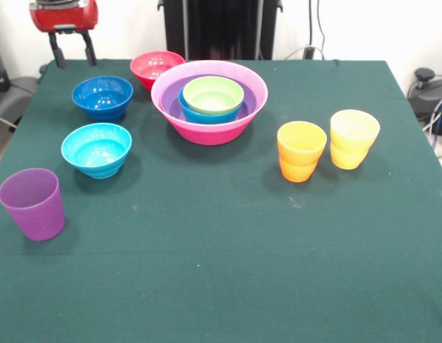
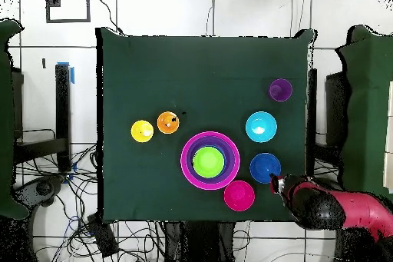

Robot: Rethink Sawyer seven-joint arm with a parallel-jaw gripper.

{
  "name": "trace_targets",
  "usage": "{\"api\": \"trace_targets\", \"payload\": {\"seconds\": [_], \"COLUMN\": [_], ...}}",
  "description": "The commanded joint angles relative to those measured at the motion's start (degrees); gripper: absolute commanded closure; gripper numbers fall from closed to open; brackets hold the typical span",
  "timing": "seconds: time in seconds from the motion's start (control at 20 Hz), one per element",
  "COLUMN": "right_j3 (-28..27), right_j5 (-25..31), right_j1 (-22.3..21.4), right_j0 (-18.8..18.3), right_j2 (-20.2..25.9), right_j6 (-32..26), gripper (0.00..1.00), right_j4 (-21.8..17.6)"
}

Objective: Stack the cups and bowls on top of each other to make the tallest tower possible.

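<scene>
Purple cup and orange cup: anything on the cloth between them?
No. In the front view only bare green cloth lies between the purple cup and the orange cup; the cyan bowl sits farther back, off that line.

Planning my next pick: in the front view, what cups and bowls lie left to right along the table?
Purple cup → cyan bowl → dark blue bowl → red-pink bowl → nested pile in the hot-pink bowl → orange cup → yellow cup.

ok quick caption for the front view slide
Four nested bowls mid-table, three loose bowls and three cups around them, gripper open at the far corner.
</scene>
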Motion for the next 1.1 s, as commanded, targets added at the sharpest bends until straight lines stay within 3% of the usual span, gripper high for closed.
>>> {"api": "trace_targets", "payload": {"seconds": [0.05,0.7,1.1], "right_j3": [-2.4,-8.0,-9.2], "right_j5": [3.3,1.7,3.6], "right_j1": [4.7,11.5,11.6], "right_j0": [3.6,4.8,3.6], "right_j2": [-2.4,-4.5,-4.2], "right_j6": [-8.7,-9.8,-12.1], "gripper": [0.0,0.0,0.0], "right_j4": [-2.3,-5.4,-4.1]}}
